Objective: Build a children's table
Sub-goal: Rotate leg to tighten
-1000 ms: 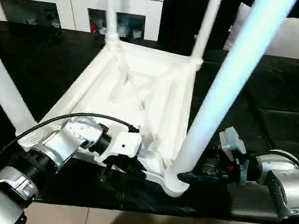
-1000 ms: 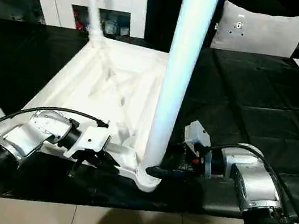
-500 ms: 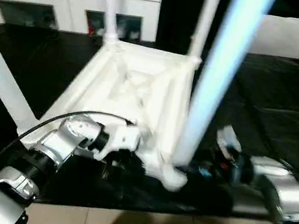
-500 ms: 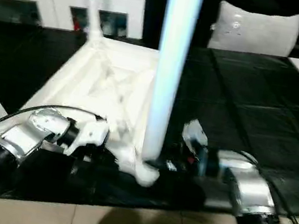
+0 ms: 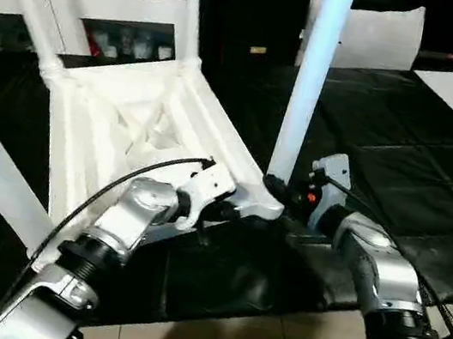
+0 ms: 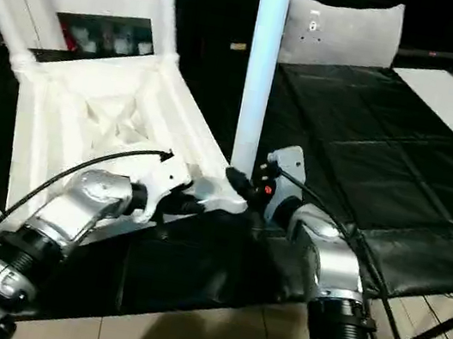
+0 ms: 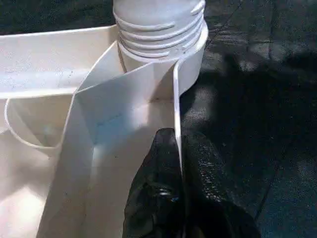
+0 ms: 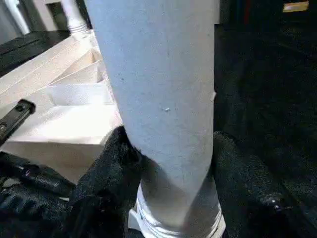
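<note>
The right gripper [image 8: 166, 198] has its two black fingers [image 8: 106, 173] pressed on both sides of a white leg [image 5: 311, 79], near the bottom of this leg, so its jaws are clamped on it. The left gripper [image 7: 179, 198] has its jaws closed together on the thin side wall of the children's table [image 5: 120, 130], one finger on each face of the wall, just beside the round corner socket [image 7: 161, 44] where the threaded end of the same leg sits. The table lies upside down on the black mat [image 5: 418, 167], with its X-ribbed underside facing up; the held corner is the front right one, close to the front edge of the mat. Other white legs [image 5: 191, 16] stand up from the far corners of the table. Behind the mat is a white cabinet [image 5: 104, 18] with glass doors, and a light cushion [image 5: 379, 34] stands at the far right.
</note>
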{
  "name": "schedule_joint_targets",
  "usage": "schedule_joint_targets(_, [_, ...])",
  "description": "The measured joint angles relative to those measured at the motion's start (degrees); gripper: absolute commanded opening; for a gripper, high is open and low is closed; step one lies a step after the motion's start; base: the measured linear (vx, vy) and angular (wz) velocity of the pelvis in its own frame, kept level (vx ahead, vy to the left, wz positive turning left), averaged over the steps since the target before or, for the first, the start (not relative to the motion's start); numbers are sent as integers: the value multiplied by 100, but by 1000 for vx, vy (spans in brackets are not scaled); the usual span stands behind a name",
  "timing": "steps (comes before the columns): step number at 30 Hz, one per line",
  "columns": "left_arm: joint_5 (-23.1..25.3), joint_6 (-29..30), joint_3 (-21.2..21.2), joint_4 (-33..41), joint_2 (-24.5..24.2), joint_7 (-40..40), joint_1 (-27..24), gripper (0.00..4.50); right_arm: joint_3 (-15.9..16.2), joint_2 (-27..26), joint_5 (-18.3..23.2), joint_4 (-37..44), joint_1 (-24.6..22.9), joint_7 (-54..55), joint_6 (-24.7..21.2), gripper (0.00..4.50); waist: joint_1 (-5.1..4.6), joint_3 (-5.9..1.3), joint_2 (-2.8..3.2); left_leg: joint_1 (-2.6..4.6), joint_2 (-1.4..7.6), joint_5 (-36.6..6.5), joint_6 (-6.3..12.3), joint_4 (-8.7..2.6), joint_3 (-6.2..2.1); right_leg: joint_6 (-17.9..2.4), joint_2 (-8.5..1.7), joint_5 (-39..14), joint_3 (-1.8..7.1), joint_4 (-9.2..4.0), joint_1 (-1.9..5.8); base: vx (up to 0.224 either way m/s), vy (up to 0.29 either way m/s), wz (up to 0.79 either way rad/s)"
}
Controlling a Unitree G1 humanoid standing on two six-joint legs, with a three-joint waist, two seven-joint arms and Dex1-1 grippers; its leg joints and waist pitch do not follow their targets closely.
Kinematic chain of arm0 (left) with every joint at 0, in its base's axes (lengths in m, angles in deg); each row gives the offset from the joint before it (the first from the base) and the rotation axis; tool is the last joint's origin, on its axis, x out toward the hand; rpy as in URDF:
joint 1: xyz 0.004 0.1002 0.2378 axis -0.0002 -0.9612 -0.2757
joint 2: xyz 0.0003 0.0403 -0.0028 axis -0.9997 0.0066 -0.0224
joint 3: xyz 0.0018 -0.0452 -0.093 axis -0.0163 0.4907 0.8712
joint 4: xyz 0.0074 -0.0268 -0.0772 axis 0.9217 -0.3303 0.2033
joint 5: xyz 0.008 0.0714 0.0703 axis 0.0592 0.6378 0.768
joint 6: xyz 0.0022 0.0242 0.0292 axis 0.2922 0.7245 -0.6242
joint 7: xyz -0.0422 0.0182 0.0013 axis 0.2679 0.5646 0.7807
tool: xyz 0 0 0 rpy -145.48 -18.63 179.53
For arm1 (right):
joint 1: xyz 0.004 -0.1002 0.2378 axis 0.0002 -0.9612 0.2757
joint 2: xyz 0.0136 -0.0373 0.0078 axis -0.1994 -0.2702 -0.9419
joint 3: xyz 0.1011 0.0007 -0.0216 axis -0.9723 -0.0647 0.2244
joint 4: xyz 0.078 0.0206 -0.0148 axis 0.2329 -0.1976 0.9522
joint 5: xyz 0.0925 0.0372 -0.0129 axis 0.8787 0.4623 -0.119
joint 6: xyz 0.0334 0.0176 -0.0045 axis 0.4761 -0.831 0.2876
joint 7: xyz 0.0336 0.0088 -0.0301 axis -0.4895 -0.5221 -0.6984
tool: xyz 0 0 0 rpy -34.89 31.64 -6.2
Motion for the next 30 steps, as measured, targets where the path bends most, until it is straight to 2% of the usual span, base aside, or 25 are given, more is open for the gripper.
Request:
schedule_joint_targets(3, [3,-41,-92,22,14,12,12,0,-3,28,4,6,-13,-57,-10,281,43,0,1,-3,-2,-1,2,0,2,0,-3,0,1,-1,-3,0,0,0])
schedule_joint_targets(7, [7,-383,-216,-9,-90,224,33,0,37,433,73,125,-143,-748,70,321,171,0,1,-23,0,-3,7,-2,2,1,-3,-1,1,-1,-23,0,0,0])
schedule_joint_targets(13, [-19,-1223,-373,-167,-603,1165,34,0,388,1279,200,275,-304,-2176,445,366,342,1,1,-31,2,-2,10,1,3,2,-3,-1,1,8,-34,0,0,0])
schedule_joint_targets(18, [-120,-1659,-520,-186,-910,1963,34,0,531,1554,199,271,-297,-2868,666,366,504,1,0,-4,0,-2,9,7,6,1,-9,-1,4,11,-31,0,0,0])
schedule_joint_targets(23, [-229,-2026,-657,-276,-1045,2548,48,0,742,1869,280,267,-296,-3775,835,366,575,1,-3,-5,-2,-8,18,8,14,3,-15,-2,6,12,-31,0,0,0])
schedule_joint_targets(24, [-236,-2096,-674,-294,-1077,2656,54,0,764,1913,284,267,-296,-3916,879,340,591,2,-4,-5,-1,-8,17,8,15,3,-15,-2,6,13,-31,0,0,0])
schedule_joint_targets(28, [-234,-2246,-770,-369,-1152,2970,161,0,969,1985,404,268,-296,-4404,891,318,624,2,-6,0,-1,-7,18,10,16,3,-15,-2,7,16,-31,0,0,0])
schedule_joint_targets(30, [-233,-2343,-808,-408,-1165,3083,177,0,1054,2011,448,268,-296,-4613,883,292,627,2,-9,0,-1,-7,18,12,16,3,-16,-2,7,16,-29,0,0,0])
